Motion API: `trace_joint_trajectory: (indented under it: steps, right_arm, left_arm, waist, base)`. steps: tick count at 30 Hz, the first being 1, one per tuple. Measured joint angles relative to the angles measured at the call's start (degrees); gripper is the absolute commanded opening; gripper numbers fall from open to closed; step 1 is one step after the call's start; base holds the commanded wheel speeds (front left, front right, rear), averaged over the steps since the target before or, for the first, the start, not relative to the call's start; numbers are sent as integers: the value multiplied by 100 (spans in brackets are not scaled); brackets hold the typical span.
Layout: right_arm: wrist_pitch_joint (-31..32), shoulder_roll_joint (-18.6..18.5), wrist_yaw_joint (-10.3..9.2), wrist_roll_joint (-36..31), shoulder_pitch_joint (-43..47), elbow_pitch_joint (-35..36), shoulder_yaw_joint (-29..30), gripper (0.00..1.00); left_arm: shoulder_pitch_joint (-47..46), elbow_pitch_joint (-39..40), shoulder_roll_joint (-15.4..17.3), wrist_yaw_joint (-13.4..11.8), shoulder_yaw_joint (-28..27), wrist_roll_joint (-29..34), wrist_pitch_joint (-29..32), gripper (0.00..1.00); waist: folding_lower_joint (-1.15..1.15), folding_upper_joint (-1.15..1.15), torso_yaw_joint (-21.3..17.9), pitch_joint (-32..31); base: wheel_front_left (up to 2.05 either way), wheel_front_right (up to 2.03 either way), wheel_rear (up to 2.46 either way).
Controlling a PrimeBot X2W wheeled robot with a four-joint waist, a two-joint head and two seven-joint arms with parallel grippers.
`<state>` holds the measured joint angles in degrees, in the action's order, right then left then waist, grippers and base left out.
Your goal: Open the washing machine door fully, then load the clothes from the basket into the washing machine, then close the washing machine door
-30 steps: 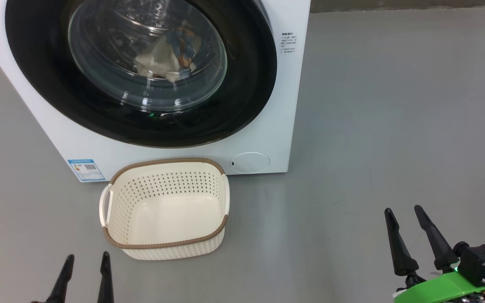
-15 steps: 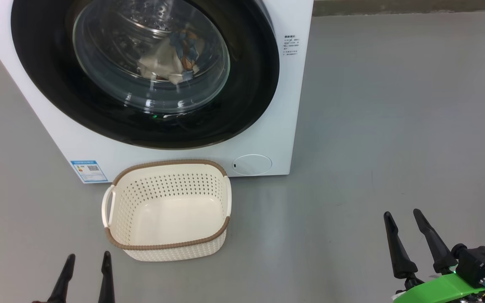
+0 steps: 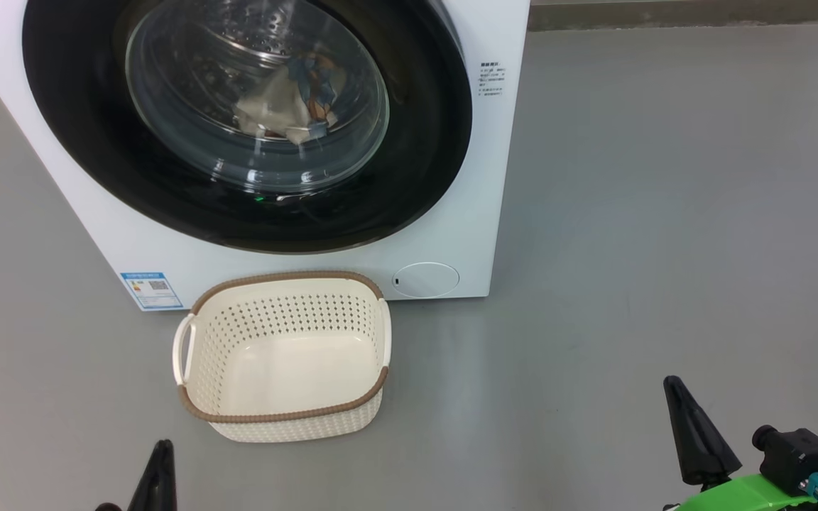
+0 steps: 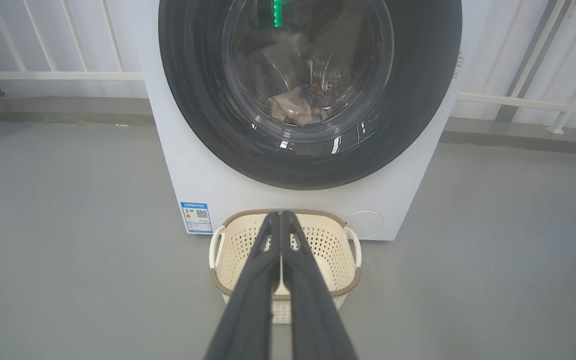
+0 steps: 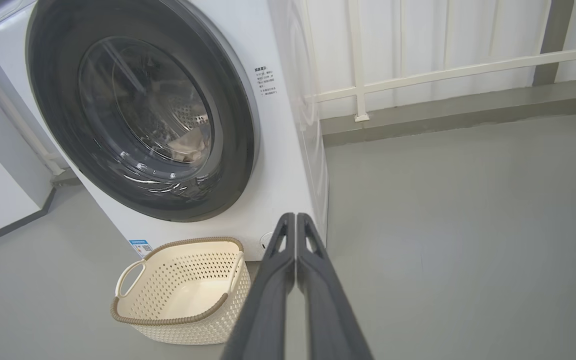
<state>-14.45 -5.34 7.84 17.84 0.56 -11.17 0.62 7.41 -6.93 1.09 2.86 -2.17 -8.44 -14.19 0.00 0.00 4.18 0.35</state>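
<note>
The white washing machine (image 3: 451, 234) stands ahead with its round black door (image 3: 82, 163) shut flat against the front. Through the glass bowl the clothes (image 3: 285, 106) lie in the drum, cream and blue. On the floor before it sits the cream basket (image 3: 281, 415) with nothing inside. My left gripper (image 3: 160, 454) is shut at the bottom left, well short of the basket, its fingers pressed together in the left wrist view (image 4: 280, 220). At the lower right my right gripper (image 3: 675, 390) is shut too, its fingers (image 5: 295, 222) touching, with nothing held.
Grey floor spreads wide to the right of the machine (image 3: 664, 213). A white railing (image 5: 418, 75) and a low kerb run behind. A round service cap (image 3: 425, 279) and a blue label (image 3: 151, 289) sit low on the machine front.
Both grippers have closed from open to shut and sit slightly lower in the head view. Machine, door and basket stay where they were.
</note>
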Motion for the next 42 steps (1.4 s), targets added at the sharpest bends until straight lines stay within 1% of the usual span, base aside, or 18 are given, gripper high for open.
trace_joint_trajectory:
  steps: [6, 16, 21, 23, 31, 42]
  right_arm:
    - [83, 4, 0, 336, 41, -22, 10, 0]
    - [264, 26, 0, 871, 39, -59, 47, 0]
    - [333, 42, 0, 1183, 37, -75, 78, 0]
    - [387, 48, 0, 1407, 33, -86, 102, 0]
    - [524, 62, 0, 1863, 24, -109, 167, 0]
    - [689, 89, 0, 2469, 17, -146, 211, 0]
  left_arm:
    - [-2, -42, 1, 0, -7, -388, 105, 0]
    - [-18, -109, 1, 44, -10, -1062, 257, 0]
    - [-32, -140, 2, 51, -19, -1399, 321, 0]
    - [-36, -154, 3, 63, -22, -1579, 370, 0]
    - [-130, -213, 4, 97, -36, -2135, 523, 0]
    - [-214, -274, 7, 129, -55, -2795, 673, 0]
  waist:
    - [3, 0, -22, -15]
    - [1, 0, -57, -3]
    - [1, 0, -73, -3]
    - [1, 0, -83, -4]
    - [1, 0, -110, -5]
    - [1, 0, -144, -6]
  base:
    - [0, 0, 0]
    - [0, 0, 0]
    - [0, 0, 0]
    - [0, 0, 0]
    - [0, 0, 0]
    - [0, 0, 0]
